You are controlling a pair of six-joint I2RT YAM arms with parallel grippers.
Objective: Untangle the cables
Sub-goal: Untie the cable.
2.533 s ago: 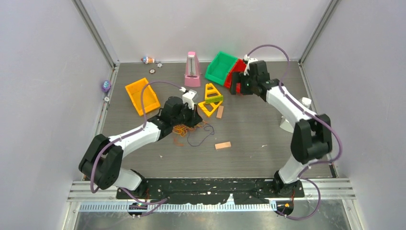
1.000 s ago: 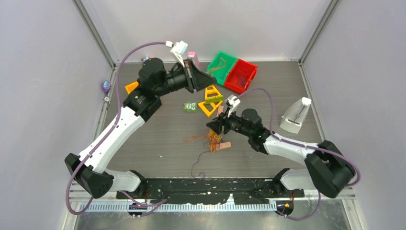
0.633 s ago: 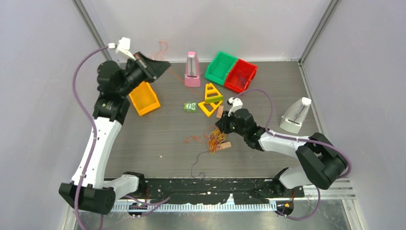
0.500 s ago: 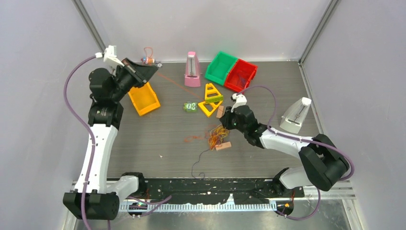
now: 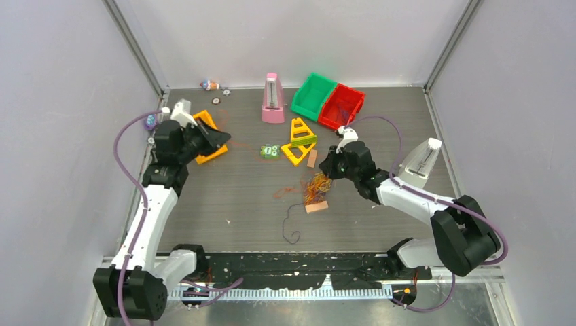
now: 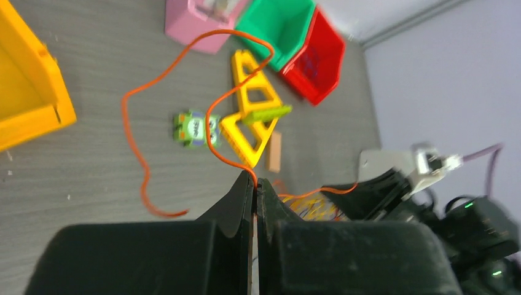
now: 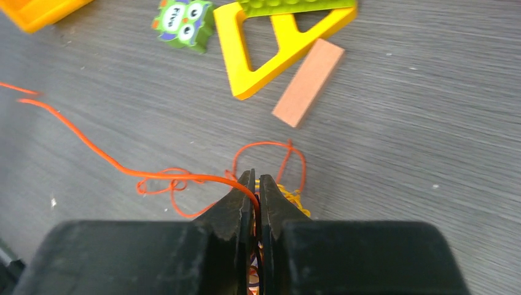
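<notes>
The cables [image 5: 314,187] are a small orange, yellow and purple tangle at mid-table, with a dark purple strand [image 5: 291,221] trailing toward the near edge. My right gripper [image 5: 325,166] is at the tangle's upper right, shut on several of its strands [image 7: 254,179]. An orange strand [image 7: 92,144] runs from those jaws to the left. My left gripper [image 5: 224,140] hangs over the orange bin, shut on one orange cable [image 6: 254,180]. That cable loops free in the air [image 6: 132,129] and also leads back toward the tangle [image 6: 313,209].
An orange bin [image 5: 216,151] sits at the left. At the back are a pink metronome [image 5: 273,99], a green bin [image 5: 314,95] and a red bin [image 5: 342,106]. Yellow triangles [image 5: 299,141], an owl block [image 5: 270,151] and wooden blocks [image 5: 316,206] lie around the tangle. A white object [image 5: 421,163] stands right.
My left arm has come up from the tangle to over the orange bin, orange cable still pinched. My right gripper has shut on the tangle and drawn it back-right, dragging the purple strand.
</notes>
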